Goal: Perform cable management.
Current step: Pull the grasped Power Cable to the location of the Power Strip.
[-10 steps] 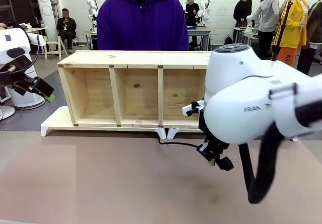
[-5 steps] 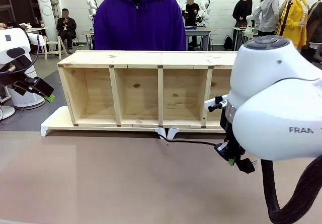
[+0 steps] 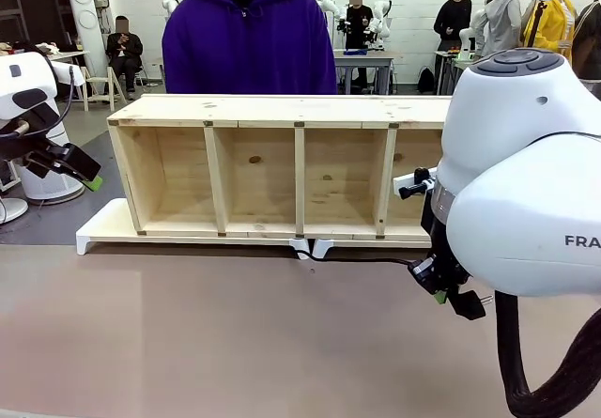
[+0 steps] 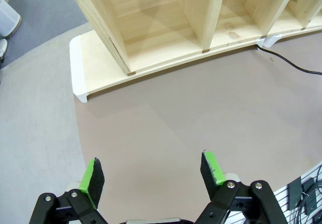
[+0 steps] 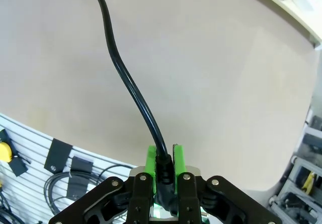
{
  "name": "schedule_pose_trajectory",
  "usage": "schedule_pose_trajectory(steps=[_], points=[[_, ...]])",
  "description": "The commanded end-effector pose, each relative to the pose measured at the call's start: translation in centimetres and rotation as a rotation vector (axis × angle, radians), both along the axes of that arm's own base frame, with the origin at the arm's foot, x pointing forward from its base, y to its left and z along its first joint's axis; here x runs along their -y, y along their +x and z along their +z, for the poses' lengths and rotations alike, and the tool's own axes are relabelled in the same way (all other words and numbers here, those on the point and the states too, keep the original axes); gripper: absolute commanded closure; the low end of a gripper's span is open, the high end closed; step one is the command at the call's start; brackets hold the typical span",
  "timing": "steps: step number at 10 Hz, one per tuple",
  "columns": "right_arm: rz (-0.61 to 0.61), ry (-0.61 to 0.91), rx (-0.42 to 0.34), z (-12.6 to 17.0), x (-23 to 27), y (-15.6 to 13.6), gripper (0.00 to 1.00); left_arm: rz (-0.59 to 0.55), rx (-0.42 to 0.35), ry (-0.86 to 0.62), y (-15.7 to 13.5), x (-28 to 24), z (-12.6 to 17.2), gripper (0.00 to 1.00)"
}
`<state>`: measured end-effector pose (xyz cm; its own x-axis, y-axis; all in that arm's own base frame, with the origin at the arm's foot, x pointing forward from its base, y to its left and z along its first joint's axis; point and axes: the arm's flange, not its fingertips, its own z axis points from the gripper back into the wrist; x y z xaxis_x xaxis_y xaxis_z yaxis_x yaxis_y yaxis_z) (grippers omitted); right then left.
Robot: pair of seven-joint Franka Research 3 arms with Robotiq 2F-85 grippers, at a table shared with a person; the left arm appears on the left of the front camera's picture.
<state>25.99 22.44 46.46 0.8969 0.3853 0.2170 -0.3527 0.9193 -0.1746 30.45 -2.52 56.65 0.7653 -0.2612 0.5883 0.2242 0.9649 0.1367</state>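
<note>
The cable [image 3: 362, 259] is a thin black cord running from under the middle of the wooden shelf [image 3: 254, 110] rightward along the table to my right gripper [image 3: 451, 295]. That gripper is shut on the cable's plug end, whose prongs stick out to the right. In the right wrist view the cable [image 5: 123, 73] rises from between the green pads [image 5: 151, 164] of the right gripper [image 5: 164, 167]. My left gripper [image 3: 73, 166] hangs at the far left, away from the shelf. The left wrist view shows my left gripper [image 4: 153, 181] open above bare table, with the cable [image 4: 292, 66] at upper right.
The shelf rests on white flat stands [image 3: 99, 230] at the table's far side. A person in a purple hoodie [image 3: 249, 42] stands behind it. My right arm's big white body [image 3: 526, 183] covers the shelf's right end. The brown table surface [image 3: 216, 333] lies in front.
My right gripper has moved to the right with the plug, pulling the cable out straighter along the shelf's front. The left arm has stayed still.
</note>
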Motion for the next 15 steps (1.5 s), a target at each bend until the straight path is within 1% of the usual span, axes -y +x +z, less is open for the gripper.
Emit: schedule_pose_trajectory(steps=[1,3,4,5,7,10,13,14,15], points=[[0.007,0.001,-0.004,-0.2,-0.1,0.1,0.83,0.008,-0.001,-0.007,0.0,0.0,0.0,0.0],[0.0,-0.001,-0.001,0.0,0.0,0.0,0.83,0.008,-0.001,-0.007,0.0,0.0,0.0,0.0],[-0.038,0.005,-0.038,-0.9,2.2,-0.5,0.83,0.008,-0.001,-0.007,0.0,0.0,0.0,0.0],[-0.096,0.041,-0.052,-0.8,5.3,-1.5,0.83,0.008,-0.001,-0.007,0.0,0.0,0.0,0.0],[-0.194,0.093,-0.05,-0.1,10.6,-3.6,0.83,0.008,-0.001,-0.007,0.0,0.0,0.0,0.0],[-0.271,0.114,-0.026,1.4,15.2,-5.1,0.83,0.008,-0.001,-0.007,0.0,0.0,0.0,0.0],[-0.382,0.123,-0.004,2.7,19.7,-4.9,0.83,0.008,-0.001,-0.007,0.0,0.0,0.0,0.0],[-0.42,0.128,0.009,3.2,21.2,-4.2,0.83,0.008,-0.001,-0.007,0.0,0.0,0.0,0.0],[-0.445,0.13,0.04,3.6,22.6,-3.2,0.83,0.008,-0.001,-0.007,0.0,0.0,0.0,0.0]])
